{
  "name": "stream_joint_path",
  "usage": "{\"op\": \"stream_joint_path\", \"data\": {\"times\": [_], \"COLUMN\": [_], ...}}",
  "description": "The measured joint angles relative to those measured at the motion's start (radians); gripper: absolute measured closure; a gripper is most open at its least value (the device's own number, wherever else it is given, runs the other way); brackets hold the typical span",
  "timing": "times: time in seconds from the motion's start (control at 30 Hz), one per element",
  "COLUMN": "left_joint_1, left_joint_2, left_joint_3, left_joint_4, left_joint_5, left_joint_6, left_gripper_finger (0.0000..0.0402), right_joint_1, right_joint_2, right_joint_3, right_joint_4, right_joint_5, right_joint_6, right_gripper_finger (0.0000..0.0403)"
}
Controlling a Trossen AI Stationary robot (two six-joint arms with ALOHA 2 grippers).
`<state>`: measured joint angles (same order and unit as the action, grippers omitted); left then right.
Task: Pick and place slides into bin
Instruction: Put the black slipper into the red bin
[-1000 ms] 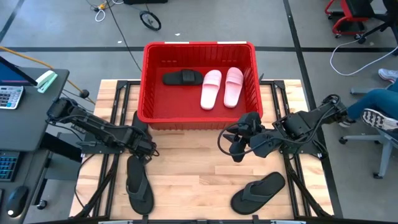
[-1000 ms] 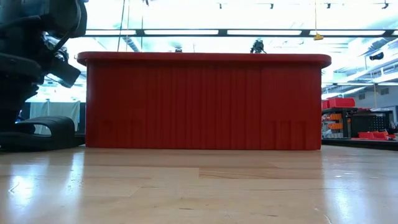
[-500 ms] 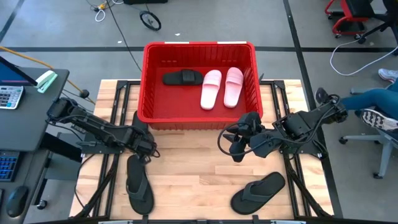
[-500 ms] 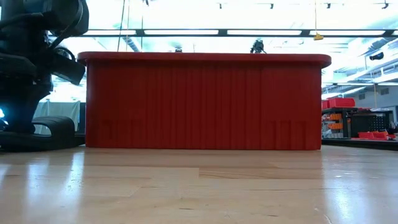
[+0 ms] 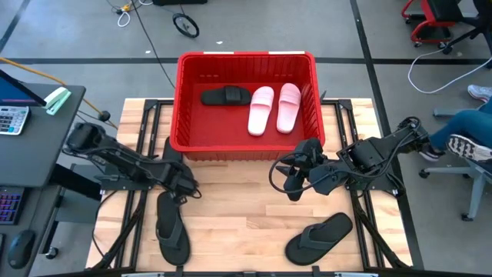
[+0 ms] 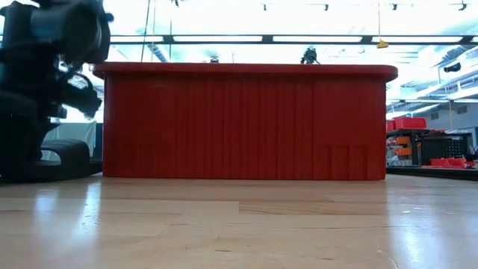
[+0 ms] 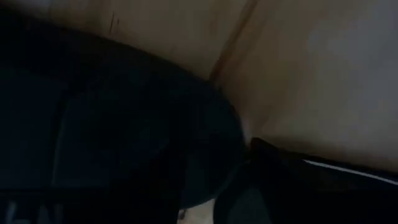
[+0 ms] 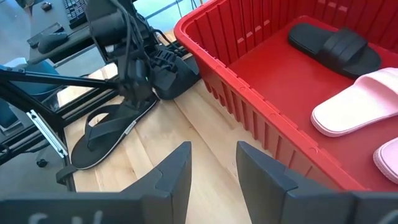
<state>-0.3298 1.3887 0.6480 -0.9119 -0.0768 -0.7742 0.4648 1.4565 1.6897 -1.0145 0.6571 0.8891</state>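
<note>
The red bin stands at the table's far middle and holds one black broad-strap slide and two pink slides. Another black broad-strap slide lies on the table by the bin's near left corner. It also shows in the low view. A thin black flip-flop lies nearer, at the left. A second flip-flop lies near right. My left gripper is low, between the loose black slide and the left flip-flop. My right gripper is open and empty, above the table by the bin's near right corner.
The bin's ribbed near wall rises high above the table top. A desk with a calculator stands off the table's left edge. A person's leg and shoe show beyond the right edge. Bare wood lies between the two flip-flops.
My left arm has moved downward, toward the table's near edge, close by the loose black slide. It shows blurred in the low view. My right arm and all the slides have kept still.
</note>
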Motion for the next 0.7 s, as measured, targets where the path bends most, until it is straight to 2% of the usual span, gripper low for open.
{"op": "stream_joint_path", "data": {"times": [0.1, 0.2, 0.3, 0.43, 0.47, 0.57, 0.7], "left_joint_1": [0.001, 0.003, 0.002, 0.003, 0.004, 0.006, -0.004], "left_joint_2": [0.059, 0.093, 0.101, 0.105, 0.106, 0.107, 0.106], "left_joint_3": [0.006, 0.008, 0.015, 0.063, 0.081, 0.156, 0.300], "left_joint_4": [-0.005, 0.000, -0.001, -0.045, -0.061, -0.083, -0.164], "left_joint_5": [-0.028, -0.041, -0.043, -0.048, -0.062, -0.064, 0.023], "left_joint_6": [-0.059, -0.090, -0.097, -0.098, -0.099, -0.106, -0.113], "left_gripper_finger": [0.0219, 0.0241, 0.0285, 0.0370, 0.0381, 0.0382, 0.0383], "right_joint_1": [0.000, 0.000, 0.000, 0.000, 0.000, 0.000, 0.000], "right_joint_2": [0.000, 0.000, 0.000, -0.001, -0.001, -0.001, -0.001], "right_joint_3": [0.000, 0.000, 0.000, 0.000, 0.000, 0.000, 0.000], "right_joint_4": [0.000, -0.001, -0.001, -0.002, -0.001, -0.002, -0.001], "right_joint_5": [0.000, 0.000, 0.000, 0.000, 0.000, 0.000, 0.000], "right_joint_6": [-0.001, -0.002, -0.005, -0.018, -0.018, -0.020, -0.020], "right_gripper_finger": [0.0271, 0.0271, 0.0271, 0.0271, 0.0271, 0.0271, 0.0271]}}
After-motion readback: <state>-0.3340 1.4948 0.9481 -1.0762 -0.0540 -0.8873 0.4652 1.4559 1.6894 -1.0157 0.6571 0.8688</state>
